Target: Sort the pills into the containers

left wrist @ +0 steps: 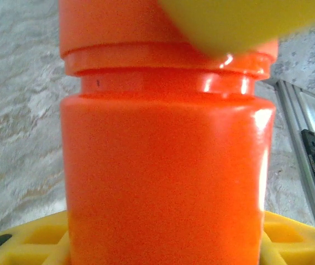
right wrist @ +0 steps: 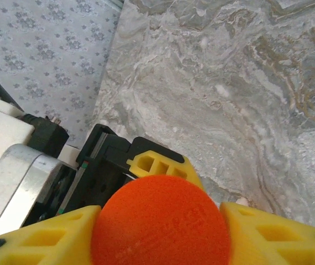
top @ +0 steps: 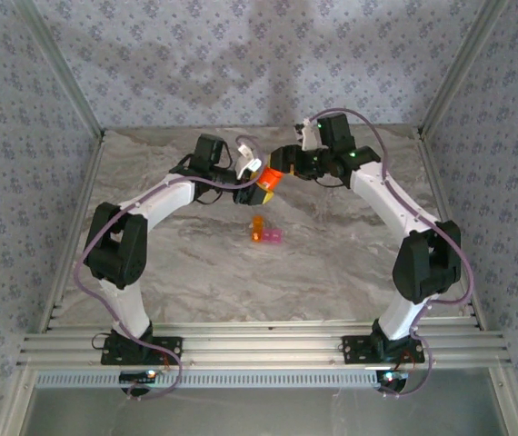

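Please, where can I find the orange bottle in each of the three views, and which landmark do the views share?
Top external: the bottle is just above centre, over the far part of the table.
Left wrist: centre, seen very close, upright.
Right wrist: bottom centre, its round top facing the camera.
Shared landmark: the grey marble table, also at left in the left wrist view and upper right in the right wrist view.

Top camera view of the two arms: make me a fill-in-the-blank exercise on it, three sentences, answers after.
1. The left pincer grips the body of the tall orange-red plastic bottle with its ____ fingers.
2. The right pincer has its fingers either side of the bottle's round ____.
3. On the marble-patterned table, a tiny translucent orange compartment is joined to a ____ one.
Missing: yellow, cap, pink.
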Robot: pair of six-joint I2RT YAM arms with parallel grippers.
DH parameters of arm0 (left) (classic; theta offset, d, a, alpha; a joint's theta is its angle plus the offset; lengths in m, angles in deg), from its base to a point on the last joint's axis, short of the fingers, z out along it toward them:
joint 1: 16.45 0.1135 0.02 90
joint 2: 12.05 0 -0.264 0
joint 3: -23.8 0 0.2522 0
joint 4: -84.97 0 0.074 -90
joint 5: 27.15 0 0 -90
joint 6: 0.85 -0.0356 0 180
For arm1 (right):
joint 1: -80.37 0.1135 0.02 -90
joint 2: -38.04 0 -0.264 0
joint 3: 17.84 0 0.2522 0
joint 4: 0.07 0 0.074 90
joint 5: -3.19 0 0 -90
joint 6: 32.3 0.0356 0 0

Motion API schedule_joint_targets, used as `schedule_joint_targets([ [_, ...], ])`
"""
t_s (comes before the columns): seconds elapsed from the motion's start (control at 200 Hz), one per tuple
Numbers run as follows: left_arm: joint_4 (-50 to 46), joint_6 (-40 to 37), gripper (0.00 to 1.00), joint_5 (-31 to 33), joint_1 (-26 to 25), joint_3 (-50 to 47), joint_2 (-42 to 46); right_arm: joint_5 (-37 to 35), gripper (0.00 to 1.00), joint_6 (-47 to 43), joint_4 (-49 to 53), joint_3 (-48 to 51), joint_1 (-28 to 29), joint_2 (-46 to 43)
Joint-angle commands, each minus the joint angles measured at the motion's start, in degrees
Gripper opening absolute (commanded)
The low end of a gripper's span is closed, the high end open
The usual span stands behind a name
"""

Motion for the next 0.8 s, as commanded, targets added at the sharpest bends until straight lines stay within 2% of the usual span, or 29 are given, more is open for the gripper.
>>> schedule_joint_targets([
  [0.0,4.88,-0.64,0.0,-5.28,-0.74,2.31,0.48,3.13,0.68,-2.33,2.85,-1.86,-1.37,-2.64],
  [0.095,4.9,-0.47,0.0,-5.68,-0.5,2.48,0.17,5.07,0.78,-3.29,2.64,-1.88,-2.53,-4.94],
  [0.25,4.51,-0.84,0.0,-6.27,-0.33,2.43,0.44,9.31,0.84,-8.25,5.52,0.59,-3.72,-8.99],
  [0.36,3.94,-1.15,0.0,-6.89,-0.08,2.43,0.54,10.7,0.84,-10.47,4.23,2.73,-6.38,-10.74],
  [0.52,2.12,-2.07,0.0,-8.57,-0.04,3.17,0.48,11.09,0.79,-24.35,7.98,-0.21,-7.6,-9.41],
  [0.64,-1.74,-4.09,0.0,-10.22,-0.04,4.8,0.09,12.34,0.78,-32.66,12.67,-5.01,-7.9,-6.44],
  [0.795,-4.74,-5.72,0.0,-10.99,-0.01,5.91,-0.05,16.07,0.8,-37.59,19.33,-12.82,-7.86,-0.48],
])
